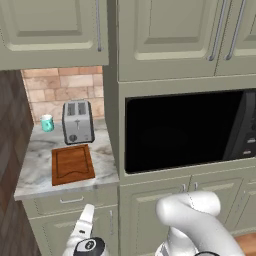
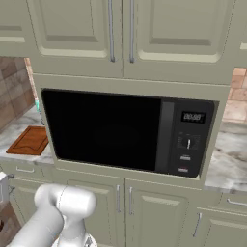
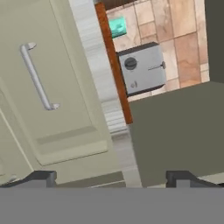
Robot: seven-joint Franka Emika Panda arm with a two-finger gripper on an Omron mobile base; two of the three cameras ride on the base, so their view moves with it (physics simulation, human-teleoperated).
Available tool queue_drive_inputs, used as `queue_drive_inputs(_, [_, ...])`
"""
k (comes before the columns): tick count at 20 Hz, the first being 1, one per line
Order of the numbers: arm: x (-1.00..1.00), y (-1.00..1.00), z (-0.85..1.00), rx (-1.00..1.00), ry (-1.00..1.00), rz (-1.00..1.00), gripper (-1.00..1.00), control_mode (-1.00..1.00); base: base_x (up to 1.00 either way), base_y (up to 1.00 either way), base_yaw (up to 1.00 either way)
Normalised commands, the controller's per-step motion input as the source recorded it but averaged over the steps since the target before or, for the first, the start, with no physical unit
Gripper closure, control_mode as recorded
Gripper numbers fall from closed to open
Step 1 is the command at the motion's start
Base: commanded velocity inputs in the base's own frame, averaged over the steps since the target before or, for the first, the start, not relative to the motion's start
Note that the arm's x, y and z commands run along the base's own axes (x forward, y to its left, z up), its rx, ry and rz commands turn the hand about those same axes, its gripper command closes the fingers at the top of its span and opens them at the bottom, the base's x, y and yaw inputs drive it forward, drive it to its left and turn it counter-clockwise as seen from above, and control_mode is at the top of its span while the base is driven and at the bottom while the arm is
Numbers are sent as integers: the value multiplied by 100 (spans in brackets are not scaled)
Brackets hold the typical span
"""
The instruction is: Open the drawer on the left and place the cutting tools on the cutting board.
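Drawer (image 1: 65, 201), shut beneath the counter (image 1: 35, 175) edge below the cutting board (image 1: 73, 164), is rigid and probably slides with light resistance, so grasp its small horizontal bar handle (image 1: 71, 200) centrally; the fingers (image 3: 41, 177) stand apart and empty.

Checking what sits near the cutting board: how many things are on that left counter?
3: the cutting board in front, the toaster behind it, and a teal cup left of the toaster. More may be hidden.

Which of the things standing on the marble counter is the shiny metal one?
The toaster, behind the cutting board; the teal cup beside it is smaller.
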Motion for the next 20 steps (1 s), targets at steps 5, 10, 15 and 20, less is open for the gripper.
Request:
queue_drive_inputs(5, [40,4,-31,0,-4,11,-100,-100,0,0,0])
queue_drive_inputs(10, [25,14,-28,0,-5,7,-100,-100,0,0,0])
queue_drive_inputs(15, [17,22,-25,0,-6,5,-100,-100,0,0,0])
queue_drive_inputs(20, [21,27,-21,0,-7,2,-100,-100,0,0,0])
